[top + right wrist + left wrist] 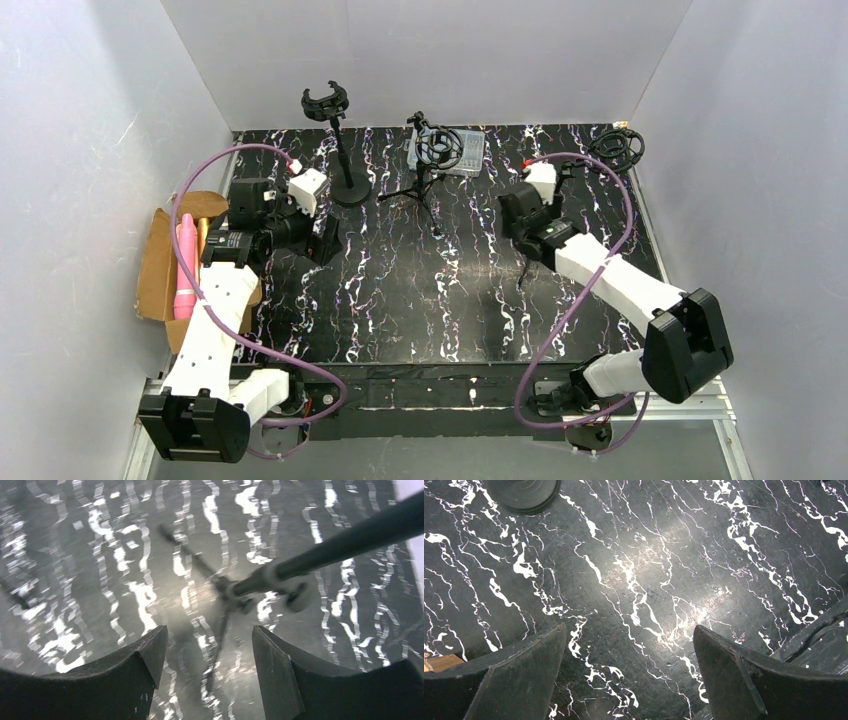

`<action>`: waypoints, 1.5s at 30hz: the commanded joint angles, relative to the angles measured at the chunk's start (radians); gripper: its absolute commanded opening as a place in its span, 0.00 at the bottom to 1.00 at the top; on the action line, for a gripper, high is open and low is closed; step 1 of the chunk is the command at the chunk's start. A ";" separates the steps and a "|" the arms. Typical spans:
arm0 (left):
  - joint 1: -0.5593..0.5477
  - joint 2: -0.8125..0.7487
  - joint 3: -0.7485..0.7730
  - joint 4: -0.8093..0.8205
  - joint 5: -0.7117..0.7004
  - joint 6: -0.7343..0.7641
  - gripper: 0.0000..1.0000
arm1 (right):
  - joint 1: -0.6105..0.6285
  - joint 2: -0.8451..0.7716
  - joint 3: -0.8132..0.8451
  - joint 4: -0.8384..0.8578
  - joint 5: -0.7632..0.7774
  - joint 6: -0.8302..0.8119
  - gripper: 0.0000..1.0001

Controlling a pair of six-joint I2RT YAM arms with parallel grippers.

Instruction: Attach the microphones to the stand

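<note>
The left arm is stretched up the left edge of the marbled tabletop and bent inward at the wrist. The left gripper is thus held well above the mat, near the round base of the clamp-head stand. Its jaws are spread wide and nothing is held between them.

The right arm is folded at a raised elbow and reached diagonally toward the back. The right gripper is pointed down at the legs of the tripod stand. That wrist view is blurred, but the jaws are seen parted with a tripod leg and mat between them.

The pink microphone is laid lengthwise in the cardboard box off the table's left edge. A gold microphone is seen just beside it, partly hidden by the arm.

Both stands are set near the back edge, with a clear plastic case behind the tripod and a ring-shaped holder in the back right corner. The table is closed in by white walls on three sides, and the middle of the mat between the arms is open.
</note>
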 commanded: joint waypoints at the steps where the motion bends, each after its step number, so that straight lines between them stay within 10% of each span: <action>1: 0.005 -0.020 0.009 -0.060 0.052 0.017 0.98 | -0.096 -0.013 0.011 -0.016 0.082 -0.064 0.72; 15: 0.006 -0.037 0.016 -0.104 0.094 0.064 0.98 | -0.207 0.050 -0.037 0.195 0.108 -0.196 0.65; 27: 0.006 -0.022 0.000 -0.082 0.092 0.068 0.98 | -0.216 0.131 -0.112 0.561 0.115 -0.409 0.38; 37: 0.006 0.010 0.001 -0.079 0.070 0.117 0.98 | -0.378 0.465 0.152 0.742 0.142 -0.568 0.14; 42: 0.005 0.082 0.147 -0.236 -0.046 0.033 0.98 | -0.417 0.612 0.333 0.684 0.196 -0.557 0.28; 45: 0.006 0.021 0.161 -0.298 -0.318 0.011 0.98 | -0.418 0.541 0.300 0.561 0.164 -0.469 0.68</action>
